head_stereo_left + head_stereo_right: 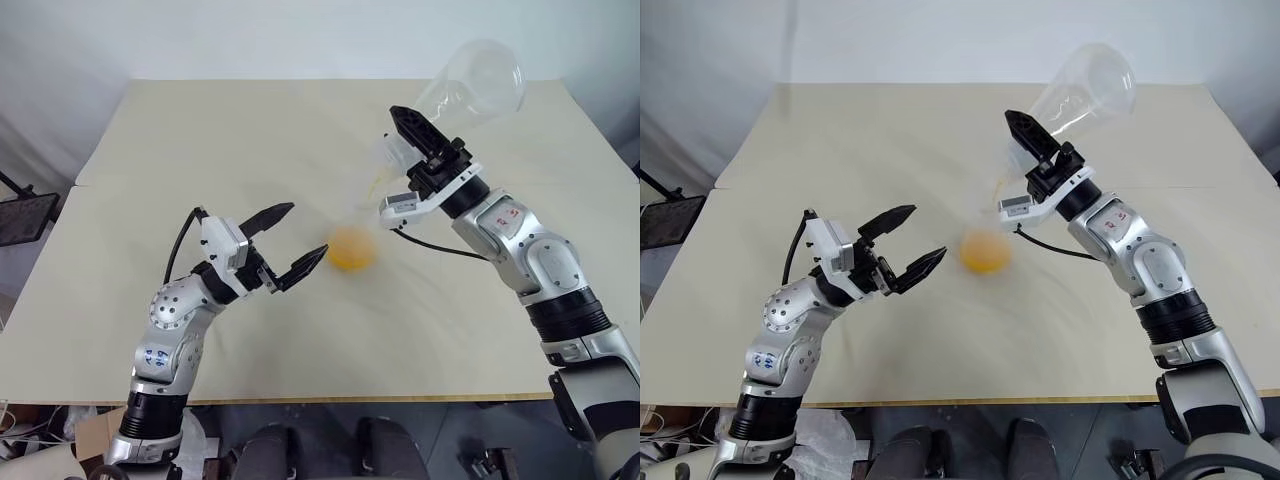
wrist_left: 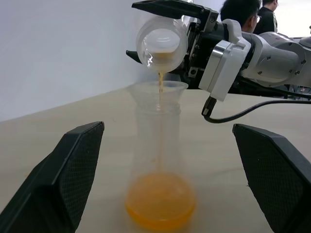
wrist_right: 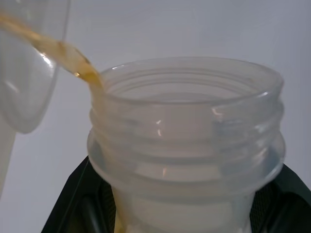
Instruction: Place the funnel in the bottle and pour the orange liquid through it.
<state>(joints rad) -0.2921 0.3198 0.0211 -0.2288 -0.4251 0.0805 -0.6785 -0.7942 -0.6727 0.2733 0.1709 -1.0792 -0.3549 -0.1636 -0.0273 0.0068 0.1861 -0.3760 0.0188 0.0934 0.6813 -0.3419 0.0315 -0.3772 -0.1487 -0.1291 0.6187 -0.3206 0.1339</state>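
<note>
While right gripper (image 1: 418, 150) clamps tipped flask (image 1: 470, 85) — orange liquid (image 2: 160, 87) entering funnel (image 2: 158, 94), left gripper (image 1: 290, 243) spread.

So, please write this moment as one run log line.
right end effector: tilting wide-mouth flask | orange liquid: through funnel into bottle | left end effector: open

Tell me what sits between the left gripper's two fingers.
In the left wrist view, the bottle with the funnel stands between the open left gripper's fingers, untouched.
</note>
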